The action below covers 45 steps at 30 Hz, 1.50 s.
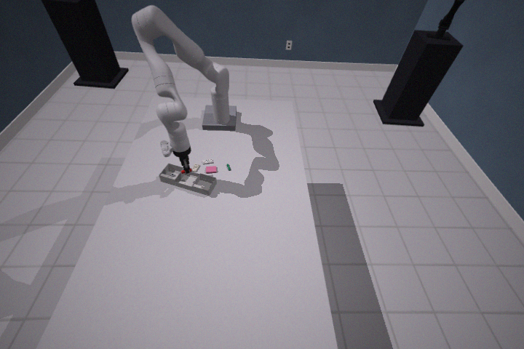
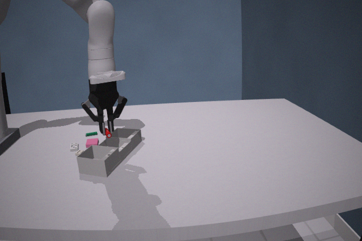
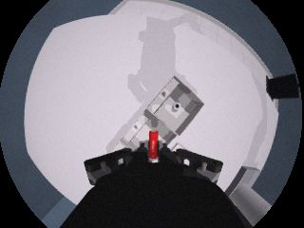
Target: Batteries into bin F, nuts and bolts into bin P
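My gripper (image 1: 184,167) (image 2: 106,129) (image 3: 153,145) is shut on a red battery (image 1: 183,170) (image 2: 108,133) (image 3: 152,142). It holds the battery just above the back rim of a row of three joined grey bins (image 1: 188,187) (image 2: 91,168) (image 3: 185,95), about where the end bin meets the middle one. I cannot read the bins' letters. A small grey nut or bolt (image 3: 175,106) (image 1: 172,174) lies in the end bin. A green battery (image 1: 228,166) (image 2: 91,133) lies on the table behind the bins.
A pink block (image 1: 211,169) (image 2: 92,142) and two white dotted pieces (image 1: 207,161) (image 2: 74,146) lie on the table (image 2: 244,158) beside the bins. The arm's base (image 1: 219,119) stands behind them.
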Each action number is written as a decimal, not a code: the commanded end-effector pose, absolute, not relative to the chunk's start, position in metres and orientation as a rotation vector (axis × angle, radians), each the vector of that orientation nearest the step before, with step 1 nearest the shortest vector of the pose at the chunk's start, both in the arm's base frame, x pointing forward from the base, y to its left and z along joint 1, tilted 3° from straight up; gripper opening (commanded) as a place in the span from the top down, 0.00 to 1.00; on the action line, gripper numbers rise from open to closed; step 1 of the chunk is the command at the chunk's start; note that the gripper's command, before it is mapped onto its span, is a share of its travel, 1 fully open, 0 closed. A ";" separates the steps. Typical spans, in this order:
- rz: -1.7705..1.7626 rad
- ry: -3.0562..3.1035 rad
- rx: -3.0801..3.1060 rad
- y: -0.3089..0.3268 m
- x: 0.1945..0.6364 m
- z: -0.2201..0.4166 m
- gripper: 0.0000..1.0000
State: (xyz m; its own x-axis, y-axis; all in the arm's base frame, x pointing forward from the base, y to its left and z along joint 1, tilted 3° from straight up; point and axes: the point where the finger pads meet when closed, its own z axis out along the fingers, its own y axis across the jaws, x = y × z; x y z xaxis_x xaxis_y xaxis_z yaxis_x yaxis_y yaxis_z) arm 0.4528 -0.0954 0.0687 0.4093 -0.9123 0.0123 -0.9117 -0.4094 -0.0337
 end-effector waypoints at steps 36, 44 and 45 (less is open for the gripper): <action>-0.056 2.479 -1.882 -0.091 0.456 0.070 0.91; -0.056 2.479 -1.882 -0.091 0.457 0.054 0.91; -0.056 2.479 -1.882 -0.091 0.457 0.052 0.91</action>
State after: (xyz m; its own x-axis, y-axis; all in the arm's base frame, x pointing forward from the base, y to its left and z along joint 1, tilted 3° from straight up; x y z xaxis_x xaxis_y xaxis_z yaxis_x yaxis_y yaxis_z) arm 0.4580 -0.0931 0.0578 -0.2715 -0.9624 0.0001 -0.9611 0.2711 -0.0533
